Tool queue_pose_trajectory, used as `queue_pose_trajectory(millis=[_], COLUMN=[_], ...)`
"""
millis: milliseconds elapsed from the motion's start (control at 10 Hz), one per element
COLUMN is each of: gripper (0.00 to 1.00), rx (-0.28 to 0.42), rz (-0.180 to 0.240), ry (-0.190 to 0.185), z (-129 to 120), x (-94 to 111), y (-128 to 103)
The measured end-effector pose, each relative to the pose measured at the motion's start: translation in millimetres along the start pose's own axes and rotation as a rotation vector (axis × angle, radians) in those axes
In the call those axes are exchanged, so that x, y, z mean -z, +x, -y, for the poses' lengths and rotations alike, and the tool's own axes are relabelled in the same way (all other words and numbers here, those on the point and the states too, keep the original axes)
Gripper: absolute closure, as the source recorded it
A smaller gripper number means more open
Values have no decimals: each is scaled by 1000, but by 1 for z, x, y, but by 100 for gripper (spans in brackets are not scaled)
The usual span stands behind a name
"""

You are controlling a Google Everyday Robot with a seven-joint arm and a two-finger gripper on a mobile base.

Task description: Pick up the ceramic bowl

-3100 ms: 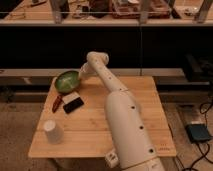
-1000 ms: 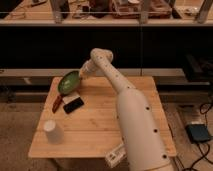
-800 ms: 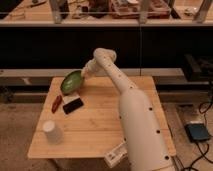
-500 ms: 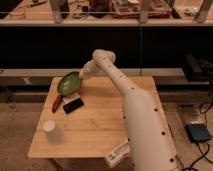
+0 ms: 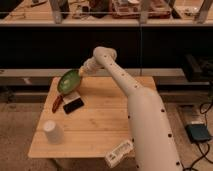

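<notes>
- Jaws clamped on the right rim of the ceramic bowl (image 5: 69,81) — gripper (image 5: 81,73) at the far-left of the tabletop (image 5: 100,120).
- Bowl tilted, apparently clear of the surface — above a dark flat object (image 5: 73,105).
- Judgement: pick essentially done; only lifting higher remains.
- White cup (image 5: 52,131) untouched, near front-left.

The gripper (image 5: 80,73) holds the ceramic bowl (image 5: 69,81) tilted above the dark block (image 5: 73,105).

The round shallow ceramic bowl (image 5: 69,81), green inside with a darker olive rim, hangs tilted above the table's far left, apparently held at its rim by the gripper (image 5: 80,73).
</notes>
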Motion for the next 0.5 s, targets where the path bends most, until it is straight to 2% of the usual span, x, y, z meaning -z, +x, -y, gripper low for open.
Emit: queue_pose_trajectory(millis=[200,300,500], gripper=[75,75,75], rx=[8,37,79], rz=[10,9,6], ry=[0,19,5], z=[2,3,0], x=[0,-2,9], y=[-6,-6,-3])
